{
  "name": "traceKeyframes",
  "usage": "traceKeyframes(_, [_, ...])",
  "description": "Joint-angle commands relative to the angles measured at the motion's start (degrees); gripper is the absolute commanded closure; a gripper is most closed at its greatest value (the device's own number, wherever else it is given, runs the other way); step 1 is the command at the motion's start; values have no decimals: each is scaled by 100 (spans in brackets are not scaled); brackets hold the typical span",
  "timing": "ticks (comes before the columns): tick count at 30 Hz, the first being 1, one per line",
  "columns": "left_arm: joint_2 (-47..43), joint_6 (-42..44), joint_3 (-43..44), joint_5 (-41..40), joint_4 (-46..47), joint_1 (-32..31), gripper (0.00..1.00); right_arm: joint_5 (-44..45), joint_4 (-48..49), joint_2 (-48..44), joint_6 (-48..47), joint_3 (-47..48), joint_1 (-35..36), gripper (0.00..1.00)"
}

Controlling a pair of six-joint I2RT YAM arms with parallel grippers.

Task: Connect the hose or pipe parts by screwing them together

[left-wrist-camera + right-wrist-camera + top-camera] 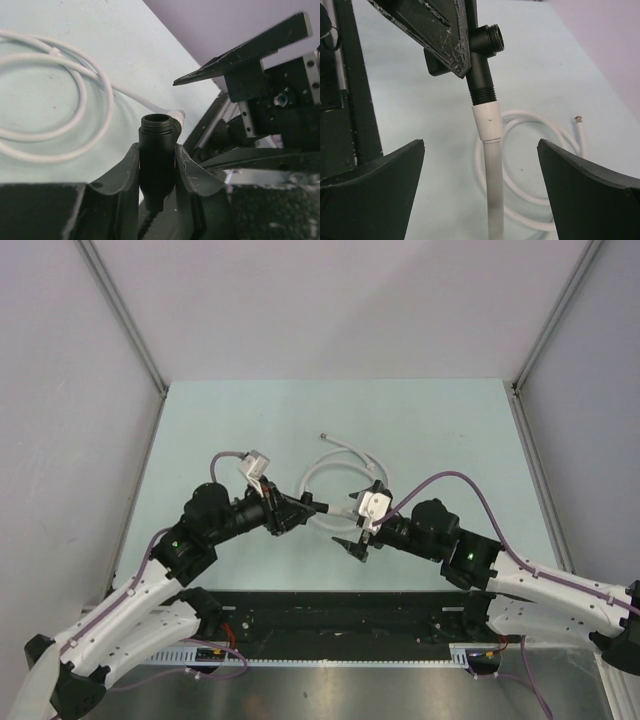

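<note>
Left gripper [156, 150] is clamped tight on the black fitting [157, 131], held above mid-table [200, 420]. A white collar [485, 120] sits on the fitting's threaded end, and white tubing [492, 200] trails from it to loose loops lying farther back. Right gripper [481, 145] stands wide apart, fingers either side of that tubing, gripping nothing.

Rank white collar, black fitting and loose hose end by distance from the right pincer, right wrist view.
1. white collar, centre, just ahead of the open right pincer.
2. black fitting, just past the collar, clamped in the left pincer.
3. loose hose end, far right, on the table.
</note>
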Motion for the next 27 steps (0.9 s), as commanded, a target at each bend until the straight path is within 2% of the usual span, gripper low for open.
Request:
traceKeyframes(1, [-186, -1386, 488, -130, 166, 18, 100, 1068, 527, 31, -958, 141, 443, 0])
traceKeyframes(5, [-64, -1844, 603, 90, -54, 9, 100, 1244, 791, 251, -1328, 141, 619, 4])
traceKeyframes(10, [51, -2363, 656, 546, -142, 18, 100, 1253, 1019, 533, -1610, 141, 751, 18])
traceKeyframes(11, [60, -2398, 665, 608, -142, 26, 100, 1280, 1046, 611, -1654, 141, 778, 25])
traceKeyframes(13, [51, -2521, 691, 696, -151, 18, 100, 1341, 1108, 664, -1698, 141, 804, 34])
traceKeyframes(16, [69, -2662, 682, 758, -151, 26, 100, 1438, 1134, 744, -1786, 141, 866, 54])
traceKeyframes(17, [86, -2679, 682, 828, -142, 26, 100, 1438, 1125, 761, -1786, 141, 874, 68])
traceKeyframes(19, [130, -2688, 700, 907, -151, 26, 100, 1377, 1082, 788, -1734, 141, 892, 79])
traceKeyframes(20, [165, -2627, 726, 995, -151, 26, 100, 1324, 1046, 770, -1690, 141, 892, 89])
traceKeyframes(23, [288, -1917, 823, 1250, -125, 18, 100, 807, 941, 691, -1444, 141, 892, 100])
traceKeyframes(24, [315, -1114, 884, 1312, -99, 18, 100, 536, 862, 665, -1356, 158, 857, 100])
traceKeyframes(26, [289, -249, 876, 1339, -46, 9, 100, -105, 783, 568, -988, 193, 752, 100])
traceKeyframes(27, [245, 469, 762, 1252, -11, 9, 100, -370, 704, 525, -830, 211, 664, 100])
